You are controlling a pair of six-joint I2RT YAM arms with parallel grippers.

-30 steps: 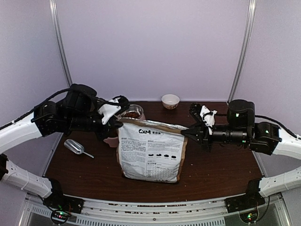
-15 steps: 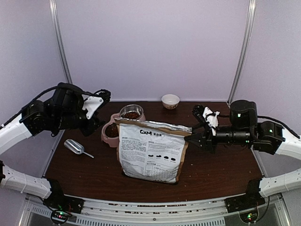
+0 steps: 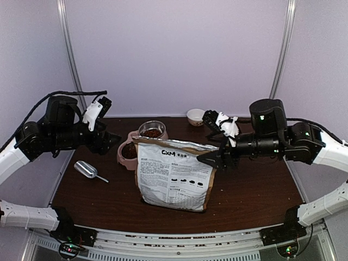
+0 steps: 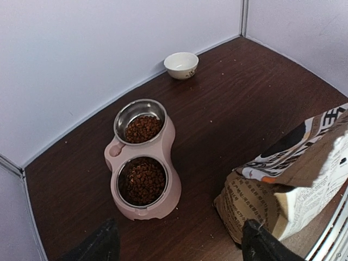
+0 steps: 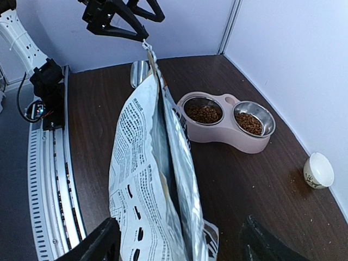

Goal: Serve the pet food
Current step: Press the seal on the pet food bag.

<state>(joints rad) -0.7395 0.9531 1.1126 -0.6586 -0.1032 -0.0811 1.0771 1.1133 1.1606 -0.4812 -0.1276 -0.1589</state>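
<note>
Two steel cups in the pink feeder are holding the pet food. Brown kibble is lying in both, and you are reading this best in the left wrist view, which is looking down into them. The overhead view is showing that feeder only in part, because the bag is standing upright near the middle of the desk and is covering one side of it.

The left pincer is standing wide open, and only bare desk is showing in its gap. From overhead you are seeing it hanging above the left side of the desk, off the bag's left top corner. The right wrist view is placing its tips right at that corner, and you cannot tell from it whether they are touching the paper.

The right pincer is also spread wide. Its own camera is showing the bag's top edge running away between the two fingers, with silver lining exposed along a narrow slit, and the fingers are not closing on it. The slit is too narrow to show what the bag is holding.

Only the overhead and right wrist views are showing the metal scoop, which is lying on the desk left of the bag. A small white bowl is sitting by the back wall, well apart from the feeder.
</note>
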